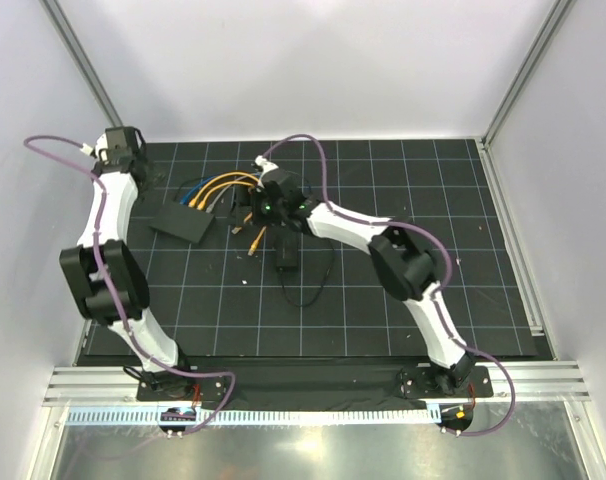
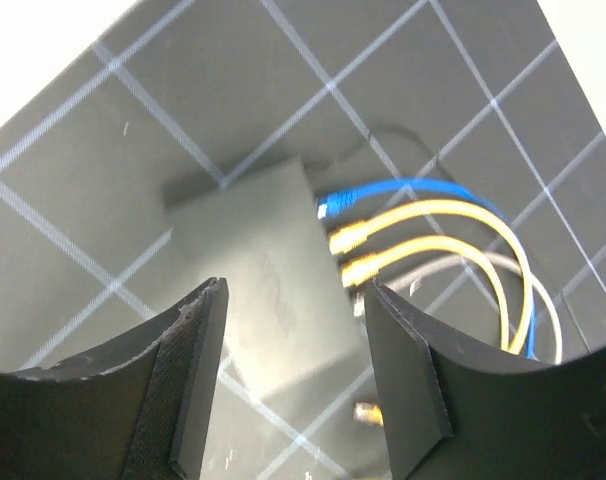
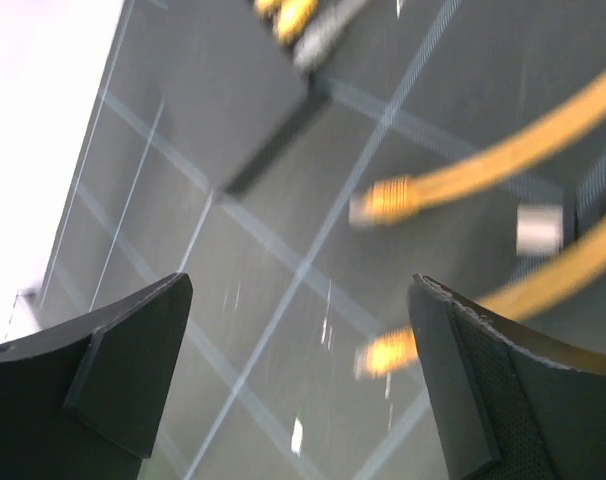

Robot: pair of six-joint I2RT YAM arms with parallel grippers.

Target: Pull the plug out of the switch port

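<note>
Black grid mat [image 1: 483, 250] had the switch [image 1: 180, 222] back-left under the left gripper [image 2: 295, 290], 4 plugs [image 2: 348, 240] seated, 2 loose yellow ends [image 3: 391, 200] under the right gripper [image 3: 301, 285]; both grippers spread open, empty, so pull prob. pending.

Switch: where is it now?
Top view: the switch lies left of centre on the mat, beside the left gripper, coloured cables fanning from its right end.

The switch [image 1: 181, 222] is being carried by the counter [image 1: 433, 180], left of centre. In its right edge cables [image 1: 218, 185] are being held, arching behind it. Loose plugs [image 1: 253, 240] are being left just right of the switch, the brick [image 1: 286, 258] before them. The left tool [image 2: 295, 290] is being held behind-left of the switch, the right tool [image 3: 301, 285] above the plugs.
</note>
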